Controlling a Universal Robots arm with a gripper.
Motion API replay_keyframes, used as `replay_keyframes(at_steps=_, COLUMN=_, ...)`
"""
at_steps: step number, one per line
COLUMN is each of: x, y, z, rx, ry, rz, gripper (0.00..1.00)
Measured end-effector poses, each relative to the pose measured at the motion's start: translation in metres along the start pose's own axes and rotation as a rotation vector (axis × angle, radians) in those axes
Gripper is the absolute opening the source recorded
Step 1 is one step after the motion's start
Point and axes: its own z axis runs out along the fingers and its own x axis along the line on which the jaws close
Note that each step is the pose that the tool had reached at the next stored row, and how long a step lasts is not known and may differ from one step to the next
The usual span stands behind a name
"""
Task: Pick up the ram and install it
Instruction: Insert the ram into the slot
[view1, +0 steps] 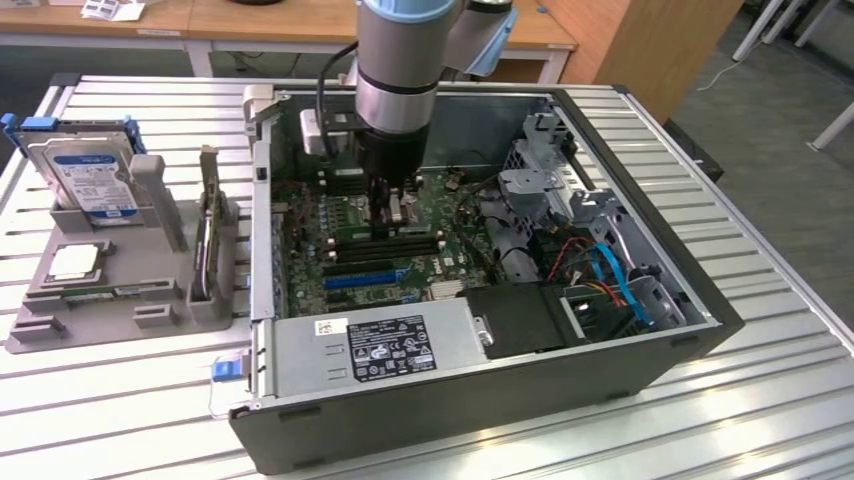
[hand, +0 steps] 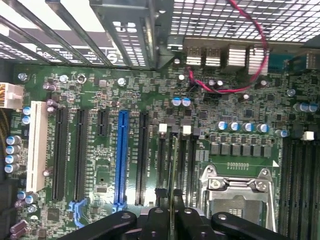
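In the centre of the exterior view, the gripper (view1: 396, 218) reaches down into the open computer case (view1: 534, 400). Its jaws are closed on the ram (hand: 173, 165), held edge-on over the motherboard's (hand: 240, 100) black memory slots (hand: 192, 165).

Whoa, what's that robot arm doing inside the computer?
The robot arm reaches down into an open computer case. Its claw pinches the ram, a thin green stick seen edge-on, over the long memory slots on the motherboard, beside the processor socket. Whether it is clicked in cannot be told. A hard drive stands in the grey holder at the exterior view's left.
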Motion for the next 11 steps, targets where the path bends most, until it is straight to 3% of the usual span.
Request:
replay_keyframes(at_steps=9, x=0.0002, y=0.0, z=0.0025, rx=-0.0004, ry=0.0003, rz=0.0, gripper=0.14)
replay_keyframes(at_steps=10, x=0.0002, y=-0.0001, z=0.0035, rx=-0.0012, ry=0.0, rz=0.0, gripper=0.14)
replay_keyframes(at_steps=11, x=0.0002, y=-0.0002, z=0.0044, rx=-0.0072, ry=-0.0002, rz=0.0, gripper=0.14)
